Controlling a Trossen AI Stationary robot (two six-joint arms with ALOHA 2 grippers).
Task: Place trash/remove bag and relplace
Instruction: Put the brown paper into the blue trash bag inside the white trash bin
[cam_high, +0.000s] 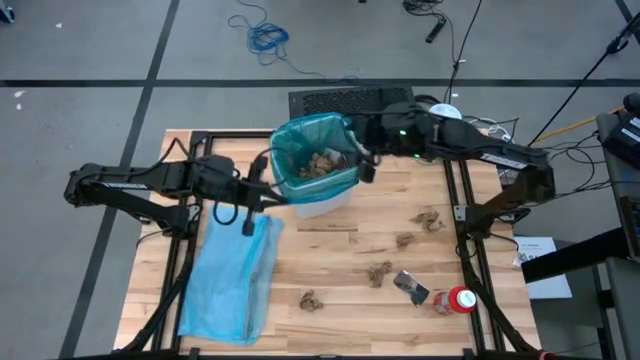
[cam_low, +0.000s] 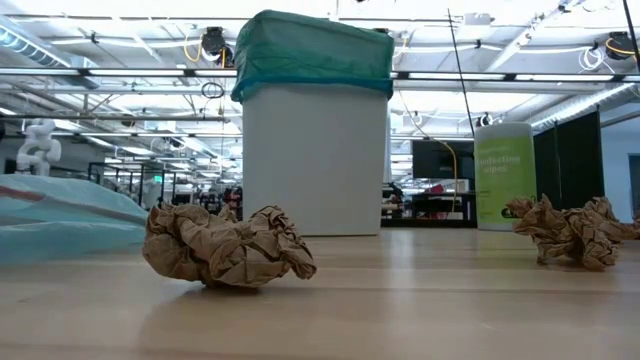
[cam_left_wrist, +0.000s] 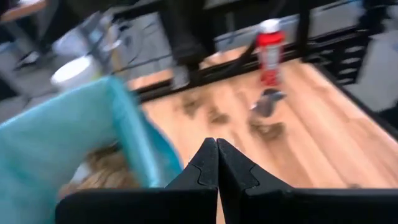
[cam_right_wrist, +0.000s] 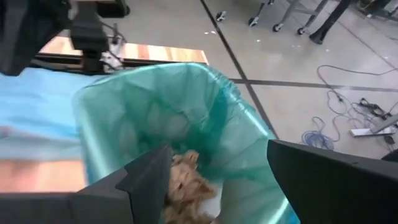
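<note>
Trash is split between two places: several brown paper wads (cam_high: 322, 162) already lie in the teal bag (cam_high: 300, 135) lining the white bin (cam_high: 325, 203) at the table's (cam_high: 340, 250) far middle, while others (cam_high: 379, 272) sit loose on the wood toward the right, with a silvery wrapper (cam_high: 409, 287) and a red-and-white object (cam_high: 457, 300) near the front right corner. The right gripper (cam_right_wrist: 217, 180) hangs over the bin's mouth, fingers wide apart and empty. The left gripper (cam_left_wrist: 217, 163) sits just beside the bin's left rim, fingers pressed together on nothing. A pale blue bag (cam_high: 230, 280) lies flat at front left. The wads look light and springy, so a pinch across the middle should hold. The liner is thin and slippery, and is probably best gathered at its folded-over rim.
</note>
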